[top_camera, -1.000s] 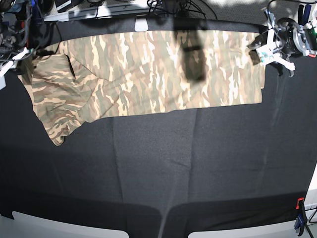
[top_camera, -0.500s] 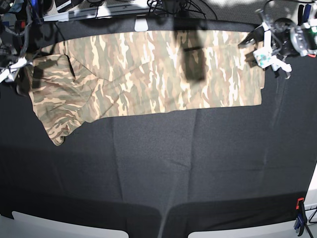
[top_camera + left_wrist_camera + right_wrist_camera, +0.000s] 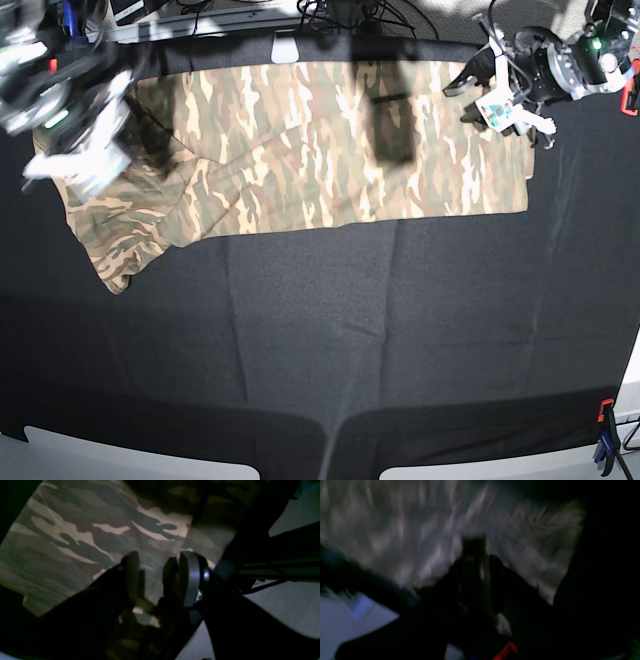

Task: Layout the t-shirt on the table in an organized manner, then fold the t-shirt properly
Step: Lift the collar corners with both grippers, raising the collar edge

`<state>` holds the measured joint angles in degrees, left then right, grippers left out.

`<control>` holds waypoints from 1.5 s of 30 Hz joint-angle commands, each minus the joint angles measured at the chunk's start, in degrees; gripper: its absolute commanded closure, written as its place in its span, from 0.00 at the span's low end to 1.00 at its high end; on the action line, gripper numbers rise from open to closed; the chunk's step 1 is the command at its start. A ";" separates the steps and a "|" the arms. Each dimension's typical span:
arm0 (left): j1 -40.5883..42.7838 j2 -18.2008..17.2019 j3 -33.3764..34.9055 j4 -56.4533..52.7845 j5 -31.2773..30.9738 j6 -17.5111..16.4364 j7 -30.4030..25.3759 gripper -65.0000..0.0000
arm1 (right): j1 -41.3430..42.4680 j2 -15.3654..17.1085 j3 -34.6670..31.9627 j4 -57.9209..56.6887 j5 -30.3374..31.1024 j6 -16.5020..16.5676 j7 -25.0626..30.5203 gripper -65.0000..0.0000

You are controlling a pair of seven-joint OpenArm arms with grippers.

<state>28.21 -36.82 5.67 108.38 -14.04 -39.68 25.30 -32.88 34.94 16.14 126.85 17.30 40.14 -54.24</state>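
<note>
Both arms have swung inward over the t-shirt [image 3: 330,140], left claw [image 3: 156,577] open and empty, right claw [image 3: 75,150] too blurred to tell; layout on the table [image 3: 320,340] seems unfinished, next smoothing the bunched sleeve.

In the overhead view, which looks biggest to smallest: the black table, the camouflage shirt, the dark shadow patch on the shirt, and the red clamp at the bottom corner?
1. the table
2. the t-shirt
3. the shadow patch
4. the red clamp, tiny at the lower right edge and only partly visible, so its full size is unsure.
</note>
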 commanded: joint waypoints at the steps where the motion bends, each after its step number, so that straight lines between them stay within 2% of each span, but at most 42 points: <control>1: -0.11 -0.24 -0.39 0.96 -0.55 -0.32 -1.36 0.63 | 0.33 1.27 -1.46 0.17 -2.60 -0.14 3.39 0.78; 4: -0.11 0.63 -0.39 0.96 -0.55 -0.32 -1.38 0.63 | 0.35 1.46 -6.12 -1.88 -11.37 -0.14 9.44 0.73; 7: -0.11 1.60 -0.39 0.96 -0.55 -0.32 -1.36 0.63 | 0.31 2.51 -8.74 -4.22 -15.28 -0.14 10.05 0.73; 10: -0.11 2.78 -0.39 0.96 -0.50 -0.32 -1.33 0.63 | -0.92 5.79 -11.04 -7.45 -15.58 -0.14 9.64 0.73; 16: -0.11 3.78 -0.39 0.96 -0.79 -0.32 -1.38 0.63 | -5.49 13.46 -14.23 -9.29 -26.38 -0.42 10.67 0.73; 19: -0.11 3.78 -0.39 0.96 -0.74 -0.32 -1.36 0.63 | -5.75 15.61 -14.36 -9.29 -26.53 -1.68 11.89 0.73; 21: -0.11 3.78 -0.39 0.96 -0.74 -0.32 -1.36 0.63 | -5.73 16.55 -14.36 -9.29 -27.76 -4.00 12.74 0.73; 22: -0.11 3.78 -0.39 0.96 -0.74 -0.32 -1.36 0.63 | -5.73 16.74 -14.36 -9.29 -28.74 -5.55 13.60 0.73; 24: -0.09 3.78 -0.39 0.96 -0.74 -0.32 -1.36 0.63 | -5.75 17.09 -14.36 -9.29 -29.24 -6.05 15.30 0.73; 27: -0.09 3.78 -0.39 0.96 -0.74 -0.32 -1.33 0.63 | -6.01 17.14 -14.43 -9.29 -28.87 -3.58 16.35 0.73; 32: -0.11 3.78 -0.39 0.96 -0.76 -0.32 -1.36 0.63 | -6.21 17.16 -14.43 -9.42 -28.85 -3.26 17.70 0.73; 36: -0.11 3.78 -0.39 0.96 -0.76 -0.32 -1.36 0.63 | -6.19 17.14 -14.43 -11.56 -29.49 -0.72 21.38 0.73; 39: -0.11 3.78 -0.39 0.96 -0.76 -0.32 -1.38 0.63 | -6.19 17.14 -14.43 -13.79 -33.86 -3.61 23.19 0.73; 42: -0.11 3.78 -0.39 0.96 -0.76 -0.32 -1.36 0.63 | -6.19 17.11 -14.43 -14.71 -34.07 -4.00 23.85 0.73; 45: -0.11 3.78 -0.39 0.96 -0.76 -0.32 -1.36 0.63 | -6.19 17.11 -14.43 -15.32 -35.39 -4.52 27.43 0.73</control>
<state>28.21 -32.40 5.61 108.38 -14.06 -39.68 25.32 -39.20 50.98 1.21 111.09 -17.74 36.18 -26.63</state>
